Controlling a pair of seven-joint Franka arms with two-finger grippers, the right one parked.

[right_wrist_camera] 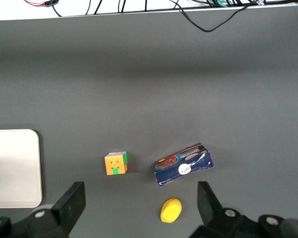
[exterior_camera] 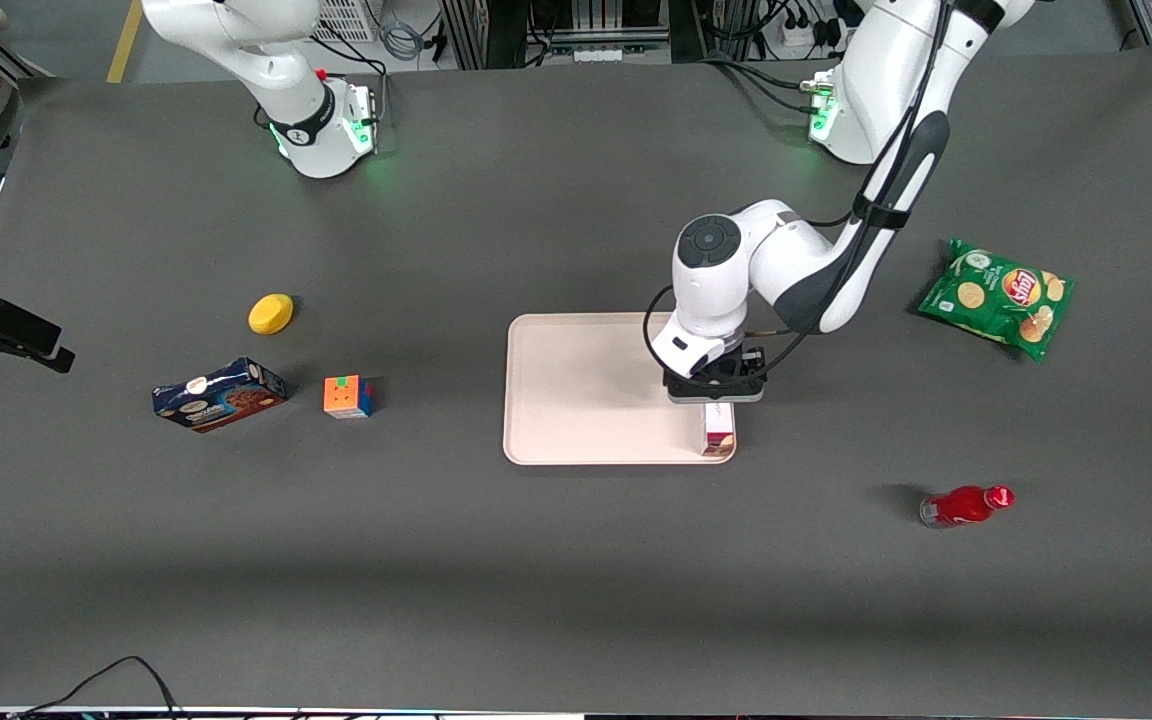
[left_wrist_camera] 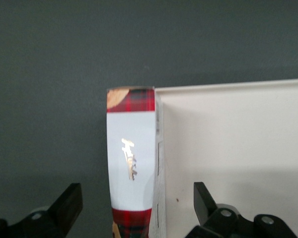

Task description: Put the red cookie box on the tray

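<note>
the placing step looks close to finished. the red cookie box (exterior_camera: 718, 430) stands on its narrow side at the corner of the tray (exterior_camera: 586, 400) that is nearest the front camera and toward the working arm's end of the tabletop (exterior_camera: 576, 560). in the wrist view the box (left_wrist_camera: 131, 163) sits right along the tray's rim (left_wrist_camera: 228, 85), with dark tabletop showing just beside its outer face, so i cannot tell whether it rests wholly inside the rim or partly over it.

the hand (exterior_camera: 716, 392) hangs directly over the box, pointing straight down, with the arm's white wrist bent above the tray's edge. the two black fingers (left_wrist_camera: 67, 203) stand apart on either side of the carton, with a clear gap between each of them and the box, so the hand is spread and grips nothing.

what the next move calls for, as i judge it, is a clean straight rise, so neither finger brushes the tall slim carton and tips it off the rim onto the tabletop. balanced on a narrow side so close to the edge, it could topple easily.

well apart toward the parked arm's end lie a dark blue cookie box (exterior_camera: 219, 394), a colour cube (exterior_camera: 347, 396) and a yellow lump (exterior_camera: 270, 313); toward the working arm's end lie a green chip bag (exterior_camera: 998, 297) and a red bottle (exterior_camera: 966, 505).
</note>
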